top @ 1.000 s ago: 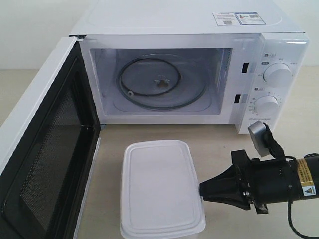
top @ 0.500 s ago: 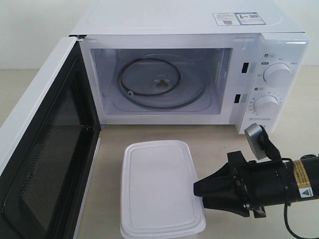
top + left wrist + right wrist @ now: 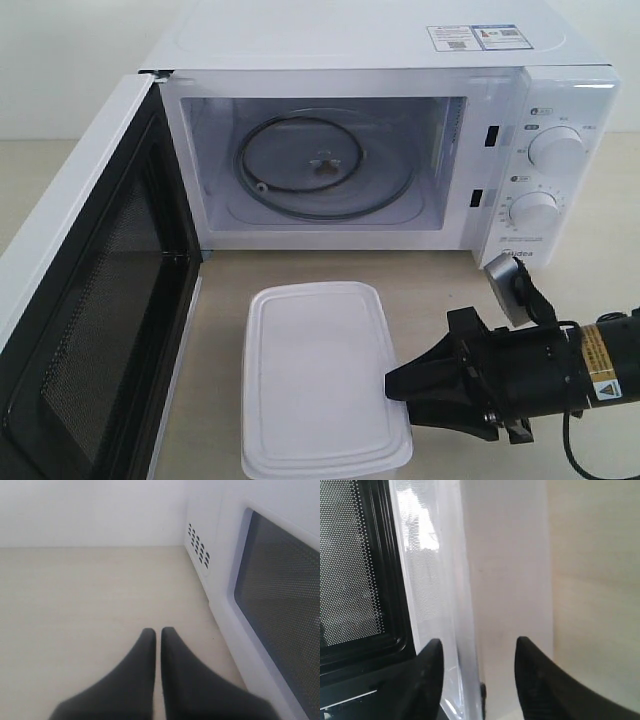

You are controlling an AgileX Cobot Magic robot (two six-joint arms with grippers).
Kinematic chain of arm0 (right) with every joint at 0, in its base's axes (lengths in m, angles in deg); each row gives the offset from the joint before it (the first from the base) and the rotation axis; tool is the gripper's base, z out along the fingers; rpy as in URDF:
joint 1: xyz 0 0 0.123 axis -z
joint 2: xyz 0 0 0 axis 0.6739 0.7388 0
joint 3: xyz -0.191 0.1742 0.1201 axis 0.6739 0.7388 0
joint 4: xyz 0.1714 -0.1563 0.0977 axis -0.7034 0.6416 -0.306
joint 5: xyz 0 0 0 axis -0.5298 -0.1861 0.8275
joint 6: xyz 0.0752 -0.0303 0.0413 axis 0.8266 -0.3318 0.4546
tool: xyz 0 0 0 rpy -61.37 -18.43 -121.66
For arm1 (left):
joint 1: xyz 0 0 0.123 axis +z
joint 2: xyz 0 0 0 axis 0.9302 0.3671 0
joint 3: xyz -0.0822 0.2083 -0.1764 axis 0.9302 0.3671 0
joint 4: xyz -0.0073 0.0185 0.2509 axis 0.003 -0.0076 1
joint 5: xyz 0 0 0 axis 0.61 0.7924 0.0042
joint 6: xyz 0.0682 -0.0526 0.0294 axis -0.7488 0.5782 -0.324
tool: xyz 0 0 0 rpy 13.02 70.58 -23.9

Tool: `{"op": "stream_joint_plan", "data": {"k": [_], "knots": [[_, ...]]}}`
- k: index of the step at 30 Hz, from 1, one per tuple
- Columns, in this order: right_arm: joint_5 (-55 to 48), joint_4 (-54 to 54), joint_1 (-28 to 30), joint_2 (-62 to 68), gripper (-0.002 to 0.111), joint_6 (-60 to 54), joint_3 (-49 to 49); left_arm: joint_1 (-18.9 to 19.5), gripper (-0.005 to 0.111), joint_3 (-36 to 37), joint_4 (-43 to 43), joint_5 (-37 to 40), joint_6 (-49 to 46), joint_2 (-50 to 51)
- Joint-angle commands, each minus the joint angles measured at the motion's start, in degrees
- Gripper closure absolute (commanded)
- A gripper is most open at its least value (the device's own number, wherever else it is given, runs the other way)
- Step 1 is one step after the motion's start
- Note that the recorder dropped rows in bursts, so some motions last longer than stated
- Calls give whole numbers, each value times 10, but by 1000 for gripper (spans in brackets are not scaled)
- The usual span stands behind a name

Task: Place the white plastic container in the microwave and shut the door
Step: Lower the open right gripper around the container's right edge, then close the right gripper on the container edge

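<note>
Container (image 3: 320, 375) sat on the bench (image 3: 440, 275) in front of the open microwave (image 3: 350, 50).
Right jaws stood spread at the container's side farthest from the door (image 3: 110, 290); left jaws were pressed together.

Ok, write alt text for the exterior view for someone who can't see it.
A white lidded plastic container sits on a beige table in front of a white microwave whose door is swung open to the left, showing an empty glass turntable. From the right, the black right gripper, jaws open, reaches to the container's right edge.
</note>
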Motion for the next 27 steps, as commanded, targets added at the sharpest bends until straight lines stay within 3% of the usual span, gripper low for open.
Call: {"op": "stream_joint_plan", "data": {"k": [1, 9, 16, 27], "knots": [[3, -1, 0, 0, 64, 0, -1, 1, 102, 1, 0, -2, 4, -2], [11, 5, 0, 0, 64, 3, -4, 1, 102, 1, 0, -2, 4, -2], [10, 8, -12, 0, 81, 7, -10, 1, 102, 1, 0, -2, 4, -2], [-16, 10, -12, 0, 79, 18, -19, 1, 102, 1, 0, -2, 4, -2]]}}
